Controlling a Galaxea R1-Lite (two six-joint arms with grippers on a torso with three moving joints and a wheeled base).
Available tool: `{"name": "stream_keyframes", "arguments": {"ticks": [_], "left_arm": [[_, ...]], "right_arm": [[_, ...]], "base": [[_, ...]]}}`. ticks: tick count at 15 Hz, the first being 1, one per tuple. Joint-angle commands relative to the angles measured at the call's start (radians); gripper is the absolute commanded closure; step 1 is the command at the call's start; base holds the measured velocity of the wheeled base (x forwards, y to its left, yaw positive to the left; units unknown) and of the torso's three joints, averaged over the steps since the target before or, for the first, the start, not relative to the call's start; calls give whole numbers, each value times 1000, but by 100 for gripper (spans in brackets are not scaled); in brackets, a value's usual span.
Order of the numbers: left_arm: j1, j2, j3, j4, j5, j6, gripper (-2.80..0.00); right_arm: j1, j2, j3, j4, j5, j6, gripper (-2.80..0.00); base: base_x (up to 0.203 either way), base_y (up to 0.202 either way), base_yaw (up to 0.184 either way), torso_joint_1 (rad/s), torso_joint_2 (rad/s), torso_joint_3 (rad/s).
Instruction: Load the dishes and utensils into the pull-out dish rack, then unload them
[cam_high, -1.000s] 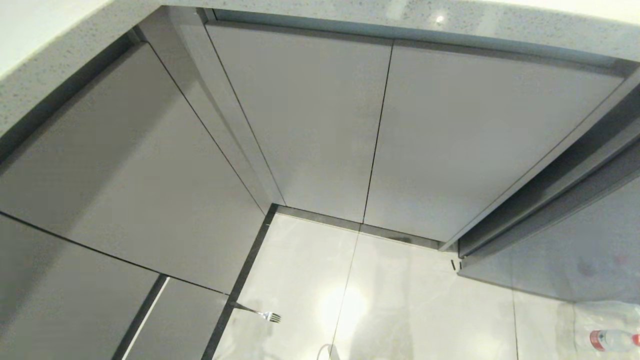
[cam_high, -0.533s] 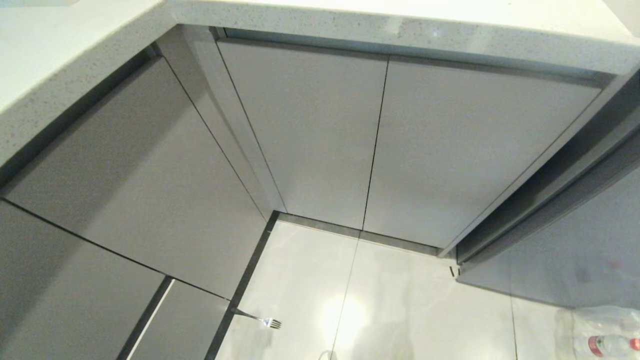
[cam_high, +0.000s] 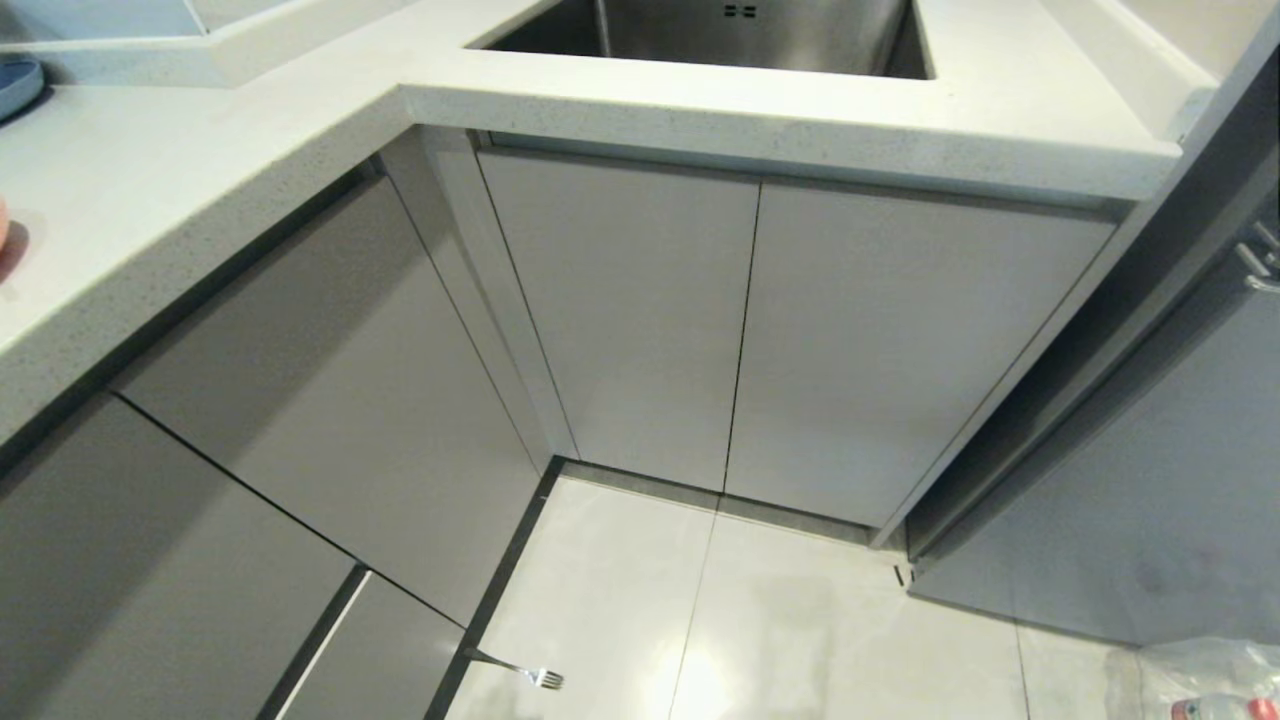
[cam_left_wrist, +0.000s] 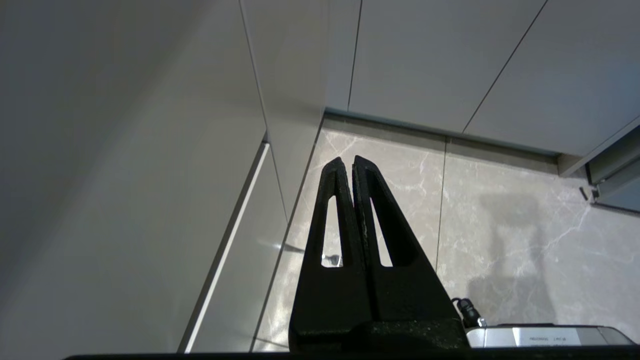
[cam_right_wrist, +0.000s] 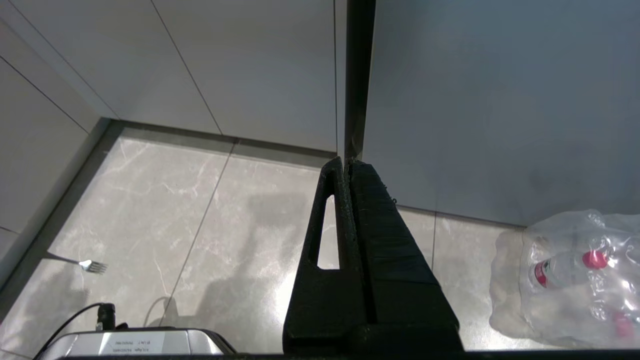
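1. Overhead, from the head view, one white speckled countertop (cam_high: 700, 110) wraps an L-shaped corner, with one steel sink (cam_high: 720, 30) sunk into it. Below the sink hang two flat grey cabinet doors (cam_high: 620, 310), shut. At the far left edge of the counter sit slivers of two dishes: one blue plate (cam_high: 15, 80) and, nearer, one pink dish (cam_high: 5, 235), mostly cut off. One silver fork (cam_high: 520, 670) lies on the pale tiled floor (cam_high: 800, 640), its handle running under the left cabinet's dark base strip and its prongs pointing out onto the tile. A clear plastic pack of bottles (cam_high: 1210, 685) shows at the lower right corner. Neither arm appears here, and no pulled-out rack is visible.

2. From the left wrist view, the left gripper (cam_left_wrist: 348, 160) hangs above the floor with its two black fingers pressed together, holding nothing. A glint of the fork shows through the slot of one finger.

3. From the right wrist view, the right gripper (cam_right_wrist: 346, 162) likewise points straight ahead, its two fingers closed together and empty. The one fork (cam_right_wrist: 82, 262) lies well off to the side by the cabinet base, and two red-capped bottles show inside the plastic pack (cam_right_wrist: 570, 280).
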Motion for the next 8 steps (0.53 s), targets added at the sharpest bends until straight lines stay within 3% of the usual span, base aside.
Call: {"name": "stream_keyframes", "arguments": {"ticks": [1, 8], "left_arm": [[0, 0, 0, 0, 0, 1, 0], [-2, 0, 0, 0, 0, 4, 0]], "right_arm": [[0, 0, 2, 1, 0, 1, 0], [0, 0, 2, 1, 0, 1, 0]], "base": [[0, 0, 0, 5, 10, 204], [0, 0, 0, 2, 0, 203]]}}
